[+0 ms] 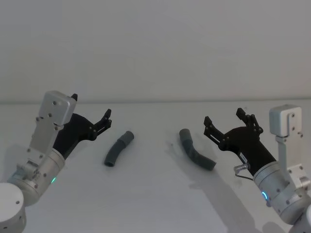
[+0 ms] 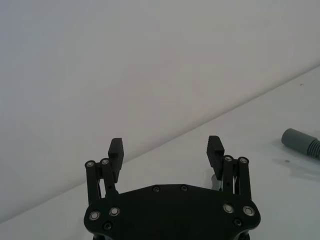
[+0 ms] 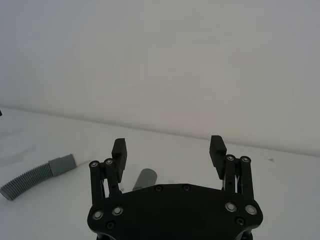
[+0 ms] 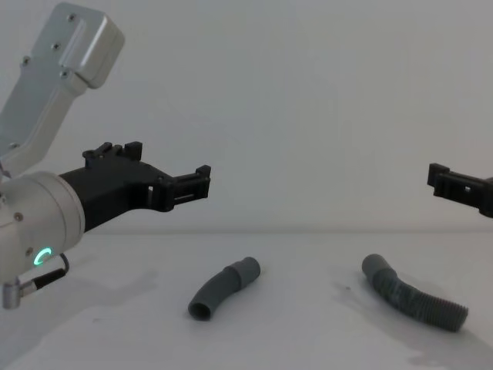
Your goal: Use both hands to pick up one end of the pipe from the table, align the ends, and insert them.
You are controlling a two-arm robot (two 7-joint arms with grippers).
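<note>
**White table, bare wall, and two pincers poised over a split pipe**

The left pincer (image 1: 91, 108) is released, with its fingers spread wide and nothing between them. The chest view shows it held in the air above the table (image 1: 155, 204), pointing forward and inward. The right pincer (image 1: 224, 117) mirrors it, also spread, empty and aimed inward.

Each pincer has its own half of the pipe inboard of it and lower down, lying flat. The left hose piece (image 1: 118, 148) is just beyond the left fingertips. Its long axis runs from the near left to the far right, with its cuff (image 1: 129, 136) at the far end. In the right wrist view this cuff carries a narrower pale tip (image 3: 80, 157). The right hose piece (image 1: 196, 149) lies close beside the right fingertips. It slants the other way, with its plain cuff (image 1: 184, 133) far and inward and its corrugated tail trailing toward the right arm.

The two cuffs face each other across bare table, well apart. Each arm is clearly the nearer one to its own piece, so each would likely need to drop and turn to close across the hose. Only the plain wall (image 1: 155, 48) stands behind, and nothing blocks either approach.
</note>
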